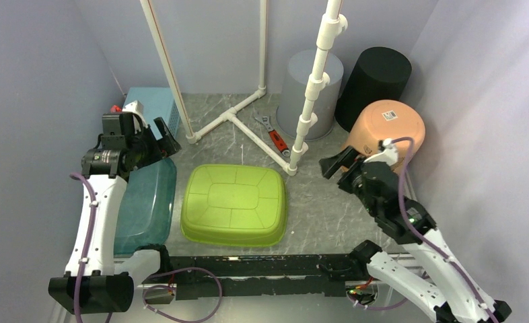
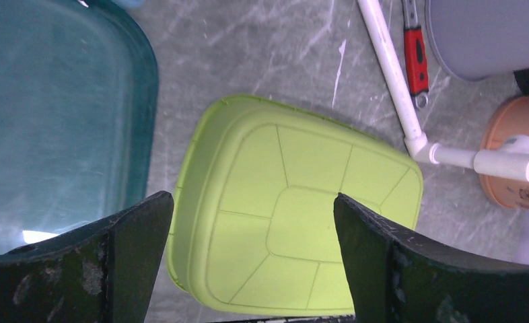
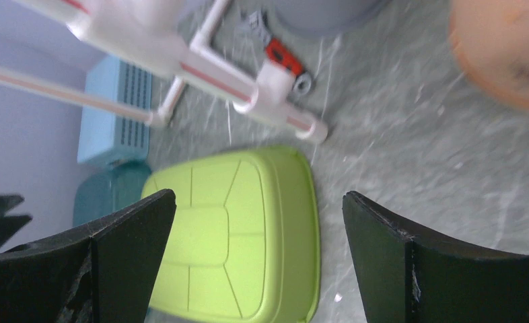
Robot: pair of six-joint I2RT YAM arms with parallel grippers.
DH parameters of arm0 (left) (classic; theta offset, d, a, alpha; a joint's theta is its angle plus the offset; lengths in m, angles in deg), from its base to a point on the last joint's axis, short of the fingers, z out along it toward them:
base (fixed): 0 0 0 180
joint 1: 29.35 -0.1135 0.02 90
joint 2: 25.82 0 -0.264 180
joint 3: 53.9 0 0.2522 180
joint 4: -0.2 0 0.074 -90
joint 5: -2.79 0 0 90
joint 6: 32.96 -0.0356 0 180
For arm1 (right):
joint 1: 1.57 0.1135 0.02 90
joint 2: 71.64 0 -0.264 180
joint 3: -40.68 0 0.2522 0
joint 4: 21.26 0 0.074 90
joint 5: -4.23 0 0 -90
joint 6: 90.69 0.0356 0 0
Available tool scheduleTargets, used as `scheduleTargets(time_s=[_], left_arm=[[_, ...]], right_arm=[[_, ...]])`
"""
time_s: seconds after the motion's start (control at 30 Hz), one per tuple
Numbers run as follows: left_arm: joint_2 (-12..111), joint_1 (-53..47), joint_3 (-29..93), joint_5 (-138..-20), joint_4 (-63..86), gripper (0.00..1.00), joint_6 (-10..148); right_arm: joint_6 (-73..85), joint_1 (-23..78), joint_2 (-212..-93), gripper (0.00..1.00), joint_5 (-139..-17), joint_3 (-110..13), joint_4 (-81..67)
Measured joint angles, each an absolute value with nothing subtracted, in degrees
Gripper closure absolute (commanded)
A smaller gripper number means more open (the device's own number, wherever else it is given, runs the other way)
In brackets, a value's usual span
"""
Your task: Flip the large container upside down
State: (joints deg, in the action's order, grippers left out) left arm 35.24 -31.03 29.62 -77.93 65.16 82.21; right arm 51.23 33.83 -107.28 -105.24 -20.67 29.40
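Note:
A large lime-green basin [image 1: 235, 204] lies bottom-up in the middle of the table, its ribbed base facing the camera. It also shows in the left wrist view [image 2: 295, 215] and in the right wrist view [image 3: 235, 235]. A teal translucent container [image 1: 144, 205] lies just left of it, nearly touching it. My left gripper [image 1: 166, 138] is open and empty, raised above the teal container's far end [image 2: 53, 121]; in its own view the left gripper [image 2: 252, 196] frames the green basin. My right gripper [image 1: 336, 163] is open and empty, raised to the right of the basin; the right gripper [image 3: 258, 194] looks down at it.
A white PVC pipe frame [image 1: 238, 121] stands behind the basin, with a red-handled wrench [image 1: 275, 138] beside it. A grey bucket [image 1: 309, 87], a black bucket [image 1: 376, 84] and an orange bucket [image 1: 386, 131] stand upside down at the back right. A light-blue box [image 1: 154, 104] sits at the back left.

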Motion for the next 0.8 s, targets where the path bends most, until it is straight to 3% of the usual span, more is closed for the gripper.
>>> scheduleTargets(time_s=[0.23,0.8], left_arm=[[34.76,-31.03,34.95,-82.43,68.29,0.06,81.16],[34.21,-31.03,35.23,-83.64,70.04,0.06,80.27]], right_arm=[[43.17,33.76,-108.33,0.00,-117.39,-35.97,38.34],[39.17,33.76,-113.83,0.00,-116.84,-40.69,43.48]])
